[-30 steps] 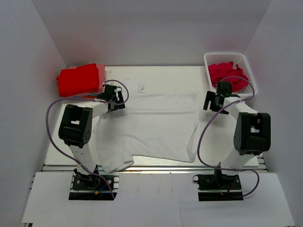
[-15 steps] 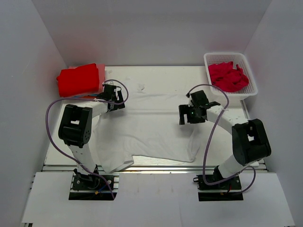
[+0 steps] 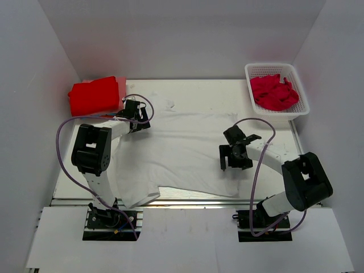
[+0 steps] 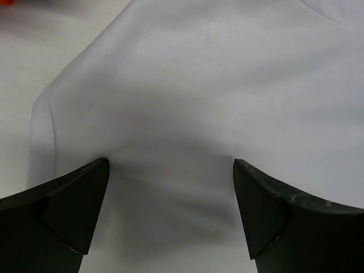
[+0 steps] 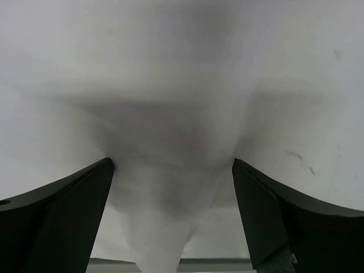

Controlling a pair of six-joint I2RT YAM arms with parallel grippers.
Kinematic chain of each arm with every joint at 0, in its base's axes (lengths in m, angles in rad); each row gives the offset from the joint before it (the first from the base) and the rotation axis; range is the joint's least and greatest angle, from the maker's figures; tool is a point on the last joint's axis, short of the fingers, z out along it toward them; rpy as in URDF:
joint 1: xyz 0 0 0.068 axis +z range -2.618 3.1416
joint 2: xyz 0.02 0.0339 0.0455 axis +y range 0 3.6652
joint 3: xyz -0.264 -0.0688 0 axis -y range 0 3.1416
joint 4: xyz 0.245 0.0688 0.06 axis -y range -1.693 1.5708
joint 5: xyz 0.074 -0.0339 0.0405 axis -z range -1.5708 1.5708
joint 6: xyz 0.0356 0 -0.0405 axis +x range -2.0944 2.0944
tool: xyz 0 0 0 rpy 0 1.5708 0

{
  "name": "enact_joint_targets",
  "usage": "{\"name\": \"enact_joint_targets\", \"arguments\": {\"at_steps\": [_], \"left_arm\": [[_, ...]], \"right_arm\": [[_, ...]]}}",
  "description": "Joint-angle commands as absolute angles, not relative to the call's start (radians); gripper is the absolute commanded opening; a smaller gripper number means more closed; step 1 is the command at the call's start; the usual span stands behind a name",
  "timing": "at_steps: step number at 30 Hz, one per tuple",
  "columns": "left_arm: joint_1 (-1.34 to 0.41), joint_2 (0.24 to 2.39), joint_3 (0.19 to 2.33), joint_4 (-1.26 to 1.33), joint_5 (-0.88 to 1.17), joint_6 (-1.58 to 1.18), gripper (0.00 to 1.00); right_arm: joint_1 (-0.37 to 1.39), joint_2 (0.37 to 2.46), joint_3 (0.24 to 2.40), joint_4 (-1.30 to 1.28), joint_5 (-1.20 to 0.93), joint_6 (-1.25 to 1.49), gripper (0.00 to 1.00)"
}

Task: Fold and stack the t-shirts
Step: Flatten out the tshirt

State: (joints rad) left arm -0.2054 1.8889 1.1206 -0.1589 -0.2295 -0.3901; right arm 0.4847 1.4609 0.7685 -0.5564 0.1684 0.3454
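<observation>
A white t-shirt lies spread flat on the white table. My left gripper is open, low over the shirt's back left corner by the sleeve. In the left wrist view its jaws straddle smooth white cloth, with the sleeve edge at the left. My right gripper is open at the shirt's right edge. In the right wrist view its jaws stand wide apart around a raised fold of the white cloth.
A folded red stack sits at the back left corner, close to my left gripper. A white basket holding crimson shirts stands at the back right. White walls enclose the table on three sides.
My right arm swung from beside the basket forward and left onto the shirt's right edge, which spread slightly outward. My left gripper stayed in place.
</observation>
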Motion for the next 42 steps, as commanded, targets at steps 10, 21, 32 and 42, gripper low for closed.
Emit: {"name": "enact_joint_targets", "arguments": {"at_steps": [10, 21, 32, 42], "left_arm": [[-0.201, 1.905, 1.112, -0.239, -0.204, -0.431, 1.0], [-0.224, 1.775, 1.123, -0.195, -0.071, -0.376, 1.0], [-0.224, 1.958, 1.376, -0.296, -0.149, -0.341, 1.0], [-0.215, 2.271, 1.705, -0.417, -0.13, -0.331, 1.0]], "right_arm": [[0.454, 1.27, 0.701, -0.807, 0.466, 0.706, 0.9], [0.456, 1.397, 0.906, -0.388, 0.222, 0.382, 0.9], [0.327, 1.851, 1.322, -0.342, 0.142, 0.39, 0.9], [0.226, 2.198, 1.603, -0.391, 0.011, 0.327, 0.9]]}}
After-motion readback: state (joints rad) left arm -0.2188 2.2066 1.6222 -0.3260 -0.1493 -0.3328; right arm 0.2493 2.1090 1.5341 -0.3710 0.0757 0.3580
